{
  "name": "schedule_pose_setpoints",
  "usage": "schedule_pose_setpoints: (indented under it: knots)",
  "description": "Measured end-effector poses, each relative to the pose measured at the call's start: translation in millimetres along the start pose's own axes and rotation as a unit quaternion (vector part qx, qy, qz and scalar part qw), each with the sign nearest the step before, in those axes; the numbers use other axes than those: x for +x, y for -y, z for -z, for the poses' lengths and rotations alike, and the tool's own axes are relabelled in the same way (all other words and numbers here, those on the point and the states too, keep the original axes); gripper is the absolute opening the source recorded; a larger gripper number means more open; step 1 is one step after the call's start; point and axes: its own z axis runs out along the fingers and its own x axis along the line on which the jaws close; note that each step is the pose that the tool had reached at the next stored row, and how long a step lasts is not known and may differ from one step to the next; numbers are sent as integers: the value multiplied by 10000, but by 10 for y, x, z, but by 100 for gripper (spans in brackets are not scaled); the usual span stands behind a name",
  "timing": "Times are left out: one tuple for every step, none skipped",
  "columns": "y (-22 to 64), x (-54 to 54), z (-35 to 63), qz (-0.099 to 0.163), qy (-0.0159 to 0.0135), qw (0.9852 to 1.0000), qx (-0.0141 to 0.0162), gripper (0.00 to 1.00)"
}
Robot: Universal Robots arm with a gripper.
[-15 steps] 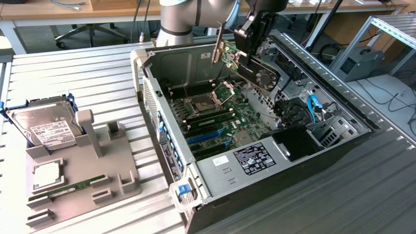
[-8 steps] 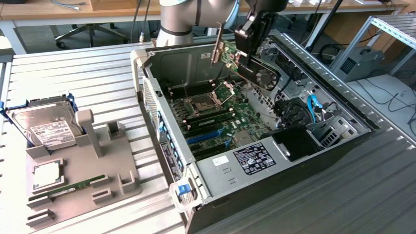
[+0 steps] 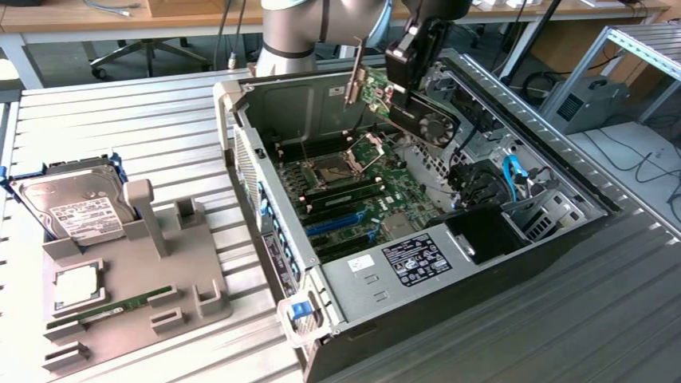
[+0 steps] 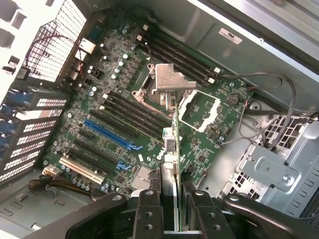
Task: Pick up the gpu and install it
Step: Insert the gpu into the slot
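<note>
The gpu [image 3: 413, 108] hangs on edge over the open computer case [image 3: 352, 275], above the motherboard [image 3: 356, 195]. It shows a black fan face, a green board and a silver bracket [image 3: 355, 73] towards the exterior view's left. My gripper [image 3: 413, 57] is shut on its upper edge. In the wrist view the gpu [image 4: 172, 149] appears edge-on, clamped in my gripper [image 4: 175, 211] between two black fingers [image 4: 148, 211]. Beneath it lie the motherboard [image 4: 124, 99], the open CPU socket [image 4: 199, 107] and a blue expansion slot [image 4: 107, 132]. The card touches no slot.
A grey parts holder [image 3: 143, 275] lies on the slatted table at the exterior view's left. It carries a silver hard drive [image 3: 72, 206], a CPU chip [image 3: 76, 286] and a green RAM stick [image 3: 112, 307]. Cables and drive cages [image 3: 500, 191] crowd the case's right side.
</note>
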Motion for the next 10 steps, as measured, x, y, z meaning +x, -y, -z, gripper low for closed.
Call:
schedule_pose_setpoints:
  knots:
    - [0,0,0,26,1,10000,-1,27]
    - [0,0,0,60,1,10000,-2,27]
    - [0,0,0,121,2,9999,-3,27]
    - [0,0,0,165,2,9999,-5,27]
    - [0,0,0,248,4,9997,-7,27]
    - [0,0,0,325,5,9995,-9,27]
    - [0,0,0,463,7,9989,-13,27]
    - [0,0,0,613,9,9981,-17,27]
    - [0,0,0,796,12,9968,-22,27]
    - [0,0,0,939,13,9956,-26,27]
